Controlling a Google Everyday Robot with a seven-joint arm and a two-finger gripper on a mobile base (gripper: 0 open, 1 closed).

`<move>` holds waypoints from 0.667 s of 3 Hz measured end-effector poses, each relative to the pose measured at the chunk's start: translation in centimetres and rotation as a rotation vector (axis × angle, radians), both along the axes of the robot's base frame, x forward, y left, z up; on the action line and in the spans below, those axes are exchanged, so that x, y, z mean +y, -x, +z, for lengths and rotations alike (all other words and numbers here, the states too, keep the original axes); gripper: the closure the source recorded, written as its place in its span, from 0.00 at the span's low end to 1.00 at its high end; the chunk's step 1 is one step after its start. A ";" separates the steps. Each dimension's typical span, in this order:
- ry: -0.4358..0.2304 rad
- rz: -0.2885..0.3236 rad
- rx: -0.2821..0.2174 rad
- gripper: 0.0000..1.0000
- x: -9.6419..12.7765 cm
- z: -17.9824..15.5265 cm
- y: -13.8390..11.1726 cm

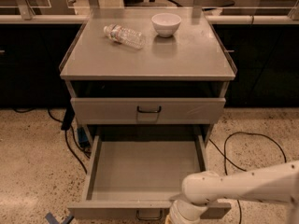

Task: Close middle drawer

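Note:
The middle drawer (pixel 145 164) stands pulled far out of the grey cabinet, its inside empty. Its low front panel (pixel 117 209) with a small dark loop handle (pixel 149 215) lies at the bottom edge of the camera view. My white arm (pixel 247 185) reaches in from the right. My gripper (pixel 180 217) hangs at the right part of that front panel, close to the handle, and is mostly cut off by the frame's lower edge. The taller-fronted upper drawer (pixel 148 110) above is pushed in.
On the cabinet top (pixel 187 55) lie a clear plastic bottle (pixel 124 35) on its side and a white bowl (pixel 166 24). Dark cables (pixel 70 139) trail on the speckled floor at the left, and another cable (pixel 247 139) at the right. Dark counters run behind.

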State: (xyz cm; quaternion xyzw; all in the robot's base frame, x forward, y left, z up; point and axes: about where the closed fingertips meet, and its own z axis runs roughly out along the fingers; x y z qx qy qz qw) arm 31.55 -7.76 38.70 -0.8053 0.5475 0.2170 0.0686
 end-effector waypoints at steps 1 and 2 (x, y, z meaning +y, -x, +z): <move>-0.033 -0.060 0.080 0.17 -1.3 3.1 2.8; -0.040 -0.083 0.100 0.14 -1.4 4.2 3.9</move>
